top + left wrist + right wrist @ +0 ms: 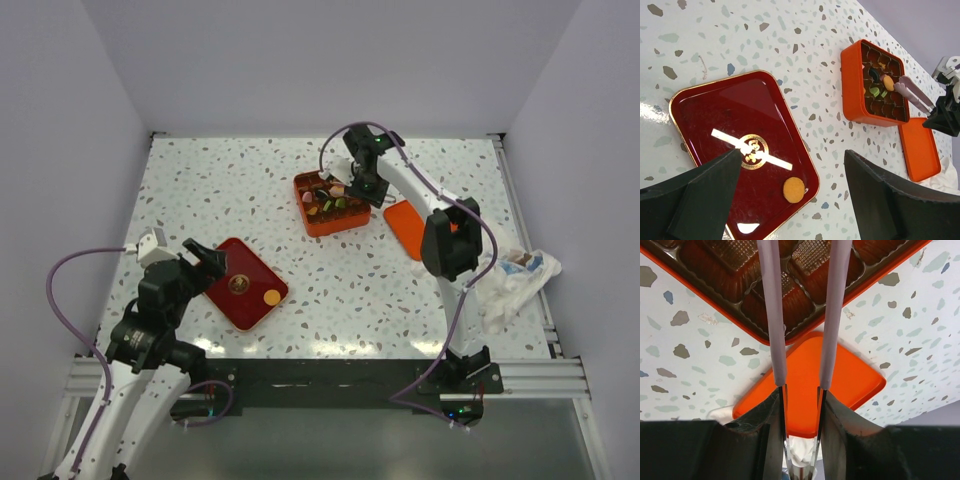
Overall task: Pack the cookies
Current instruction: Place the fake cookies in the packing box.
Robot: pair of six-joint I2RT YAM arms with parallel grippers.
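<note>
Above the orange box the right gripper with its tongs closes the way down. Just right of the box lie the orange lid and, farther, a white cloth; left of it the table is open until the red tray.

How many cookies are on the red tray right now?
1: an orange cookie near the red tray's right corner. The left gripper overlaps the tray's left edge, so one could be hidden there.
</note>
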